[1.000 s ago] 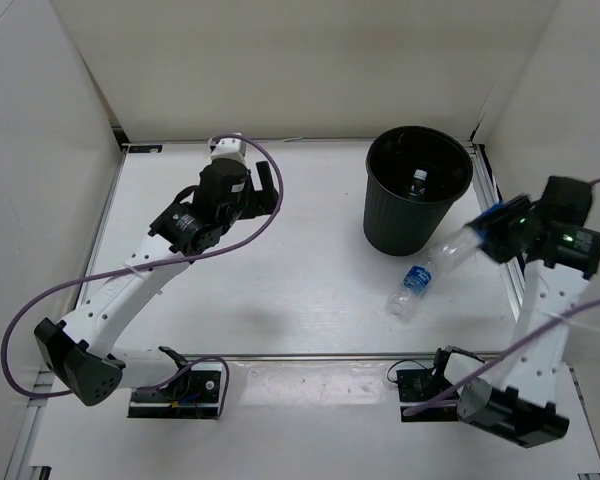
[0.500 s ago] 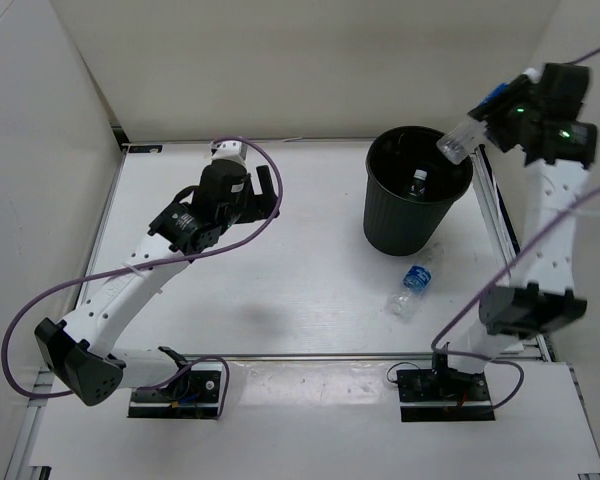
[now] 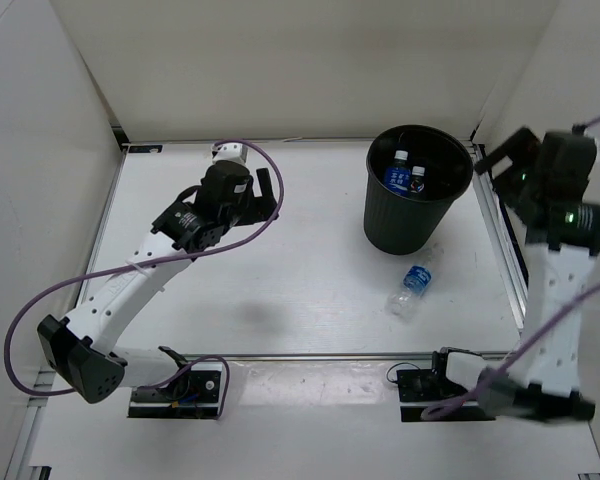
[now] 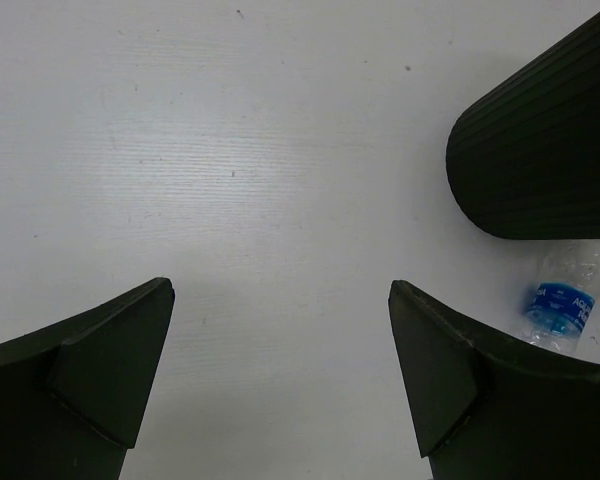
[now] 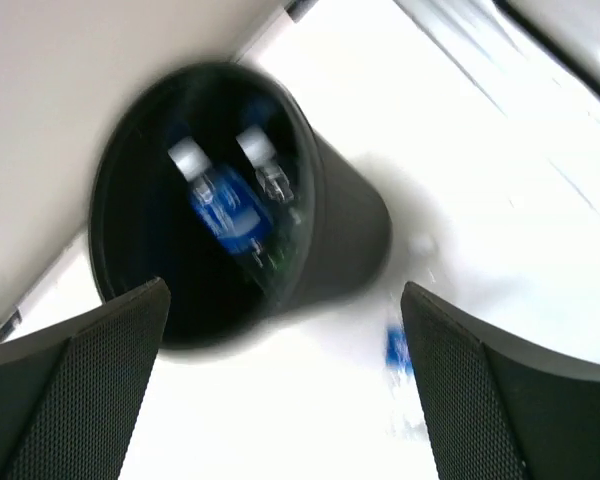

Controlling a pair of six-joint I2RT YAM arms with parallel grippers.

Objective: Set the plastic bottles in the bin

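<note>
Right claw [image 5: 282, 288] wide, empty, raised just right of bin [image 3: 405, 225]. Left claw [image 4: 280, 288] wide, empty, over white table [image 3: 280, 290], well left of bin. Plain white walls [image 3: 280, 70] around.

Bin black, ribbed, upright. Inside: blue-label bottle [image 3: 397, 178], white cap; second bottle [image 3: 418, 180] touching it. Loose bottle [image 3: 410, 285], blue label, lies on table near bin's foot.

Right wrist view blurred; deeper bin contents unclear.

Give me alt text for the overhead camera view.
A black bin at the far right of the table holds two white-capped bottles; a blue-labelled bottle lies outside, nearer the arms. The left claw and right claw are open and empty.
</note>
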